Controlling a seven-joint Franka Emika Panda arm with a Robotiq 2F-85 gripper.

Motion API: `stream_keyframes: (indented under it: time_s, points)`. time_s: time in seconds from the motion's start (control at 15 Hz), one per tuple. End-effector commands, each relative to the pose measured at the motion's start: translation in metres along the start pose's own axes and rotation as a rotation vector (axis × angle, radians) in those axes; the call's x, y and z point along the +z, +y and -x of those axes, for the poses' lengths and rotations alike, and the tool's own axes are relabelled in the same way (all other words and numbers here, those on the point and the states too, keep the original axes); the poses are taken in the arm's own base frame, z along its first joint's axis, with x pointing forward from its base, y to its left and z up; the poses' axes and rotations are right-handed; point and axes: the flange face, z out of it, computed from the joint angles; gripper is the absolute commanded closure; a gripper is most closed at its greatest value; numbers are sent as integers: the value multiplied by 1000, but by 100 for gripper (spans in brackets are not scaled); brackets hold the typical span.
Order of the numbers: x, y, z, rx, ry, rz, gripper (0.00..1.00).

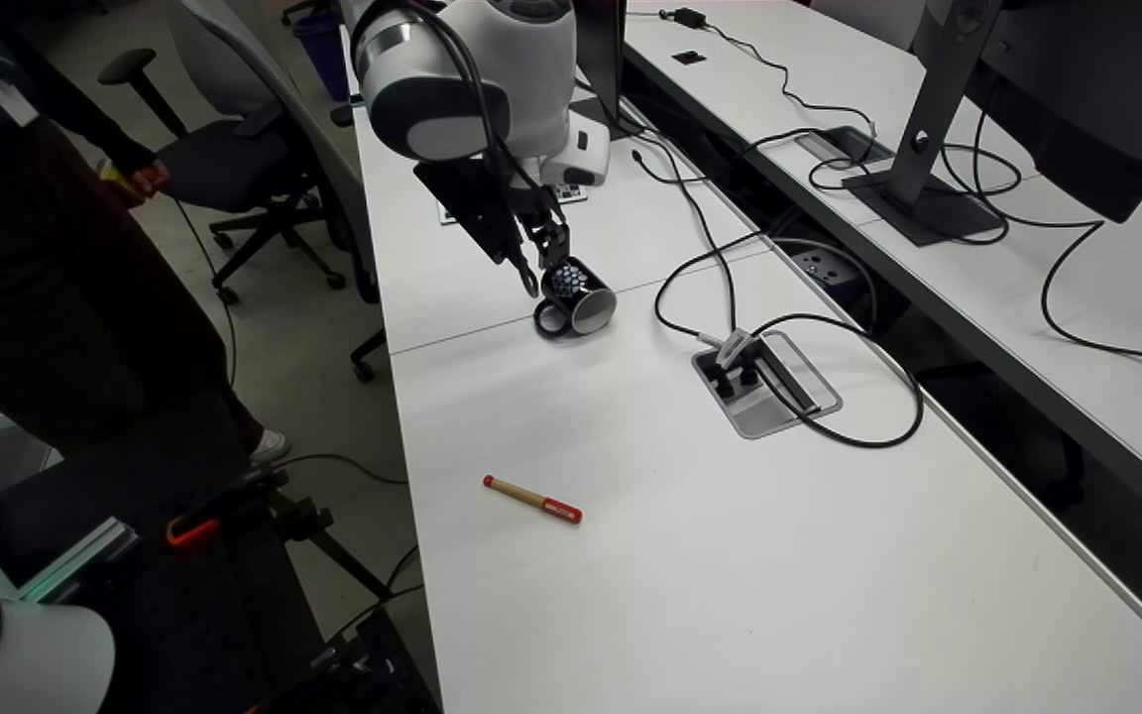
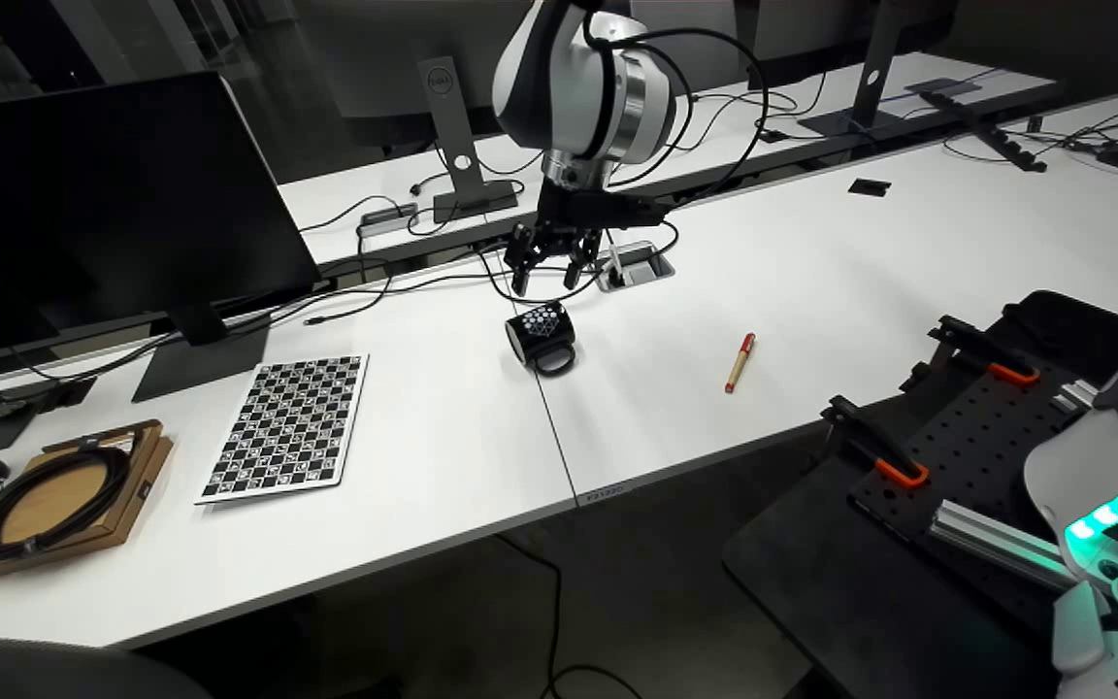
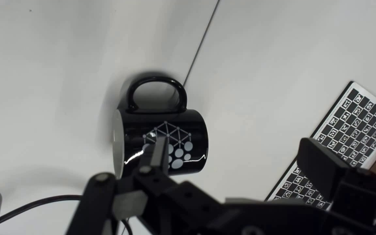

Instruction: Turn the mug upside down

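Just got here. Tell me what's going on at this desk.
A robot arm is working on a black mug, which lies on its side on the white desk. The arm's tool hangs close by the mug, open and gripping nothing. The job is to turn the mug upside down, and that isn't done yet. A red-and-tan pen lies apart from it.

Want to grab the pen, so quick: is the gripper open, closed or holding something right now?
Gripper: open, holding nothing; the mug lies on its side, not gripped.
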Motion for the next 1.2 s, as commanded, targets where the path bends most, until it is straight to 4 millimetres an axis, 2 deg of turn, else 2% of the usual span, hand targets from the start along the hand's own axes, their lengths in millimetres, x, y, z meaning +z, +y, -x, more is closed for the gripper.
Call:
stream_keyframes:
  time_s: [0.0,0.2,0.6,1.13]
  points:
    - [-1,0,-1,1,0,0,0]
    - [-1,0,-1,1,0,-1,0]
    - [17,-5,-3,-67,109,175,0]
    - [29,0,4,-15,108,303,0]
